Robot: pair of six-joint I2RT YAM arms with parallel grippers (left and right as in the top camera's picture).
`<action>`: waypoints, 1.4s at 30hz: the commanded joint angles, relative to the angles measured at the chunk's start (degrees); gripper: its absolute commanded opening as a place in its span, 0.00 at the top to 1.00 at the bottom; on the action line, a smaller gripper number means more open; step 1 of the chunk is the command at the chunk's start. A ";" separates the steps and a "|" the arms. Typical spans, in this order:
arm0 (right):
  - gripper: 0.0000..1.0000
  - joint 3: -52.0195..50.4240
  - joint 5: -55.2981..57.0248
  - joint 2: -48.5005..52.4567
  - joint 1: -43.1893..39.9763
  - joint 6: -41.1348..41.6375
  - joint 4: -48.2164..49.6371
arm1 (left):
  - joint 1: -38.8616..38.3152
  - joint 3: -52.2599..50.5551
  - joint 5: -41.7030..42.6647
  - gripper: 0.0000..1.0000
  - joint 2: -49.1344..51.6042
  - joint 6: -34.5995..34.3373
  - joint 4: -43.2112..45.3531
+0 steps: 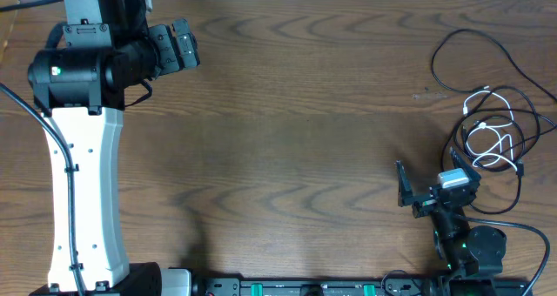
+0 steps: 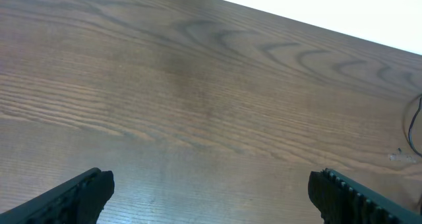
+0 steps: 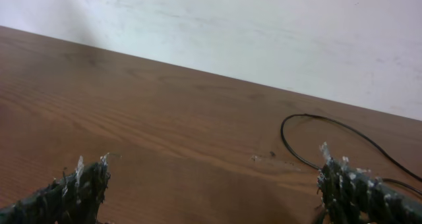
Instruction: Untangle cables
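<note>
The cables point(image 1: 496, 126) lie in a loose tangle by the right edge of the table point(image 1: 305, 113), a white cord point(image 1: 487, 144) caught among black loops. The right gripper point(image 3: 212, 166) hangs over the table's near right corner, jaws spread wide and empty. The left gripper point(image 2: 211, 184) hangs over the table's far left corner, equally wide open and holding nothing.

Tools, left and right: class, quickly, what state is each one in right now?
Left tool: open, holding nothing.
Right tool: open, holding nothing; the cables are not gripped.
</note>
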 commanded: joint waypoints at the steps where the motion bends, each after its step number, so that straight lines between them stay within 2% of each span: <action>1: 0.01 -0.28 0.63 -0.52 0.17 -0.42 -0.02 | -0.07 0.57 -0.22 0.00 0.22 0.79 -0.15; 21: 0.01 -0.28 0.63 -0.52 0.17 -0.42 -0.02 | -0.07 0.57 -0.22 0.00 0.22 0.79 -0.15; 29: 0.01 -0.28 0.63 -0.52 0.17 -0.42 -0.02 | -0.04 -0.09 -2.82 0.00 -1.03 0.81 -1.01; 32: 0.01 -0.28 0.63 -0.52 0.17 -0.42 -0.02 | -0.20 -3.91 -2.75 0.00 -3.85 0.81 3.28; 34: 0.01 -0.28 0.63 -0.52 0.17 -0.42 -0.02 | -0.20 -9.40 -2.73 0.00 -6.95 0.81 9.27; 42: 0.01 -0.28 0.63 -0.52 0.17 -0.42 -0.02 | -0.17 -36.04 -2.73 0.00 -23.37 0.85 31.04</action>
